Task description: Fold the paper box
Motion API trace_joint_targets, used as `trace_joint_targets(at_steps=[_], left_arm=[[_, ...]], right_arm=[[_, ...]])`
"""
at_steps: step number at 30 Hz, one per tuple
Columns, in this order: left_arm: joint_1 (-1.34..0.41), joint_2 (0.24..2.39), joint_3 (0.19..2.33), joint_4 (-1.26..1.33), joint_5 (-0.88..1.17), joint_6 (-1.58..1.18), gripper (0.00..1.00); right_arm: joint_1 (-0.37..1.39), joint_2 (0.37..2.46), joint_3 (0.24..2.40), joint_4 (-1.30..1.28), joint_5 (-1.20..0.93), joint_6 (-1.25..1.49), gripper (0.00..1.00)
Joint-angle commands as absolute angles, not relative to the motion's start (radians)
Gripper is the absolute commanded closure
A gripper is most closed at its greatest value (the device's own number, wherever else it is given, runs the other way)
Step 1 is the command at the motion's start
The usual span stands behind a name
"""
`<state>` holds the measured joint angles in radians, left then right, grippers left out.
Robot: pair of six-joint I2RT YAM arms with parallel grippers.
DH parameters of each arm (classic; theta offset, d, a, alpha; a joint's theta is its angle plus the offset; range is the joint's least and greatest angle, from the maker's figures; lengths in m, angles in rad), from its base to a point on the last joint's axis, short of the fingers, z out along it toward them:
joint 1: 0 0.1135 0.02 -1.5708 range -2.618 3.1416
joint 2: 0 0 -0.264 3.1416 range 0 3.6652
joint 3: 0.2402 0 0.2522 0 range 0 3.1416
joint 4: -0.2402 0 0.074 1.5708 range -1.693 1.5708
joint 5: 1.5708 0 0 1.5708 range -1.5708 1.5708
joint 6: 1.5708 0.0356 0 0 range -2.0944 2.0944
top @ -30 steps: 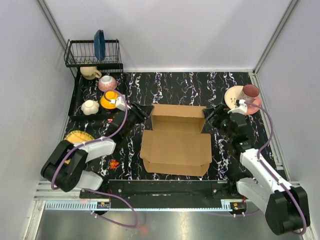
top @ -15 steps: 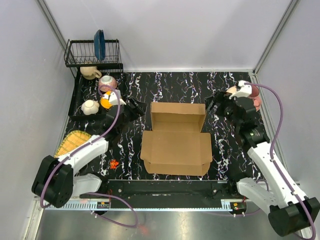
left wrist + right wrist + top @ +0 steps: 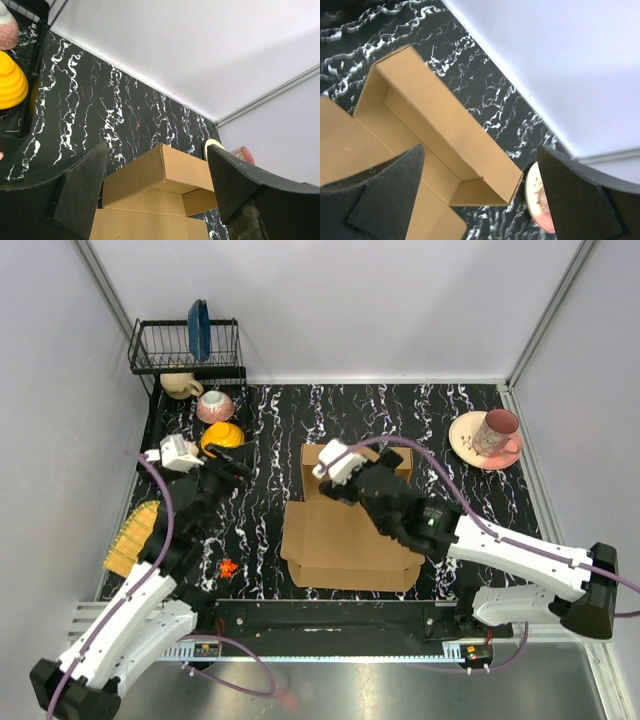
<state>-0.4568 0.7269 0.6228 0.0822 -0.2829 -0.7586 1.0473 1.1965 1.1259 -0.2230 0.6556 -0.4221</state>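
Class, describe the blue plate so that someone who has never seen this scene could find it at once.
Find the black marbled table, then the black wire rack at its far left corner. The blue plate stands on edge inside it. It is the only blue thing; the cream cup and pink bowl sit lower, in the rack's bottom tier.

The left arm (image 3: 130, 615) and the right arm (image 3: 510, 555) shared one build: long white shells between rounded black joints, with bulky black shoulders at the base. A thin purple cable (image 3: 164, 505) ran loosely along each arm. Near each wrist sat a small white block (image 3: 172, 452). The left claw (image 3: 157, 146) and the right claw (image 3: 481, 147) each had two broad, matte black fingers (image 3: 385, 195), wedge-shaped, with slightly rough, dusty-looking edges.
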Motion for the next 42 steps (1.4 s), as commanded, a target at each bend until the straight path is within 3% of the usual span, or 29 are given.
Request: trace_joint_targets(at_steps=[1,6,18,30,37,41,42], left_arm=[[-0.454,0.545,0.534,-0.040,-0.336,-0.759,0.17],[-0.454,0.456,0.495,-0.103,-0.359,-0.741,0.17],[-0.454,0.439,0.472,-0.133,-0.316,-0.747,0.17],[-0.454,0.437,0.460,-0.127,-0.310,-0.749,0.17],[-0.454,0.423,0.454,-0.129,-0.316,-0.746,0.17],[-0.454,0.431,0.454,-0.123,-0.313,-0.746,0.17],[-0.453,0.436,0.454,-0.120,-0.308,-0.747,0.17]], right_arm=[[1.193,1.184,0.967,-0.078,0.960,-0.828,0.01],[1.200,1.180,0.902,-0.034,0.970,-0.845,0.02],[1.197,1.406,0.974,-0.019,0.874,-0.822,0.01],[1.086,1.572,1.080,0.063,0.917,-0.884,0.04],[1.068,1.606,1.101,0.049,0.913,-0.899,0.28],[1.068,1.591,1.081,0.048,0.902,-0.897,0.54],[1.066,1.585,1.072,0.048,0.899,-0.897,0.57]])
